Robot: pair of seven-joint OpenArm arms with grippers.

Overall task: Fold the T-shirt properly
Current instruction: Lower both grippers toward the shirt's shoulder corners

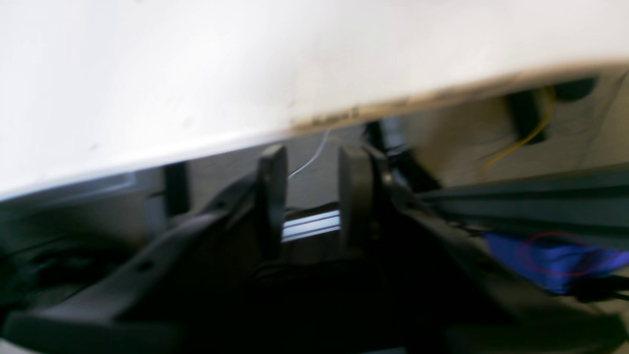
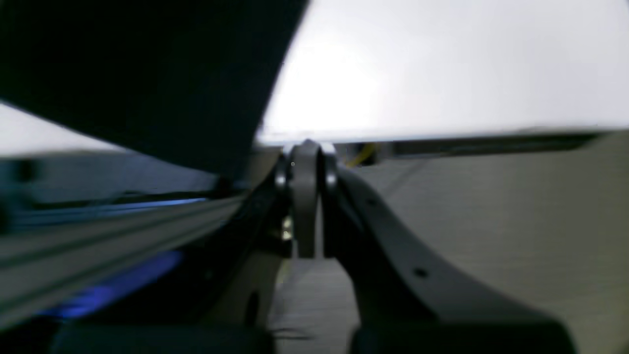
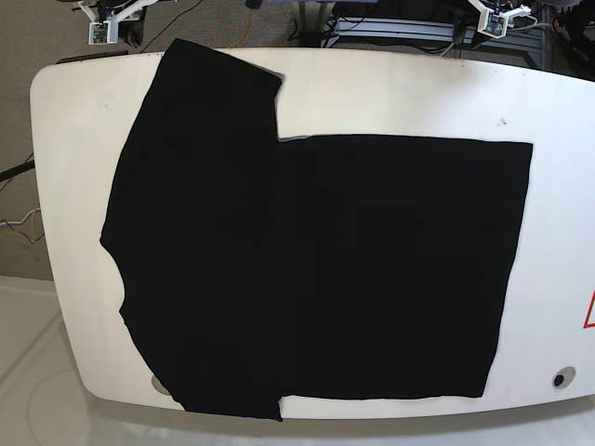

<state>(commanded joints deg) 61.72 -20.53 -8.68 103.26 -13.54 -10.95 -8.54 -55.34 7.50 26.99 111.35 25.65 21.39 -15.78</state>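
T-shirt (image 3: pixel 316 269) lies flat; left claw (image 1: pixel 312 196) parted, right claw (image 2: pixel 305 196) pressed together.

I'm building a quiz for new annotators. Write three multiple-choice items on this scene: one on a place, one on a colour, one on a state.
1. Where does the large plain black cloth T-shirt lie?
A. Spread on the white oval table
B. On the floor
C. Hanging from a gripper

2. What colour is the triangle mark at the table's edge?
A. Green
B. Red
C. Yellow

3. How do the left gripper's jaws stand?
A. Clamped on cloth
B. Apart, holding nothing
C. Shut tight

Answers: 1 A, the base view shows it flat on the tabletop; 2 B, its outline is red; 3 B, the left wrist view shows a gap between the fingers.
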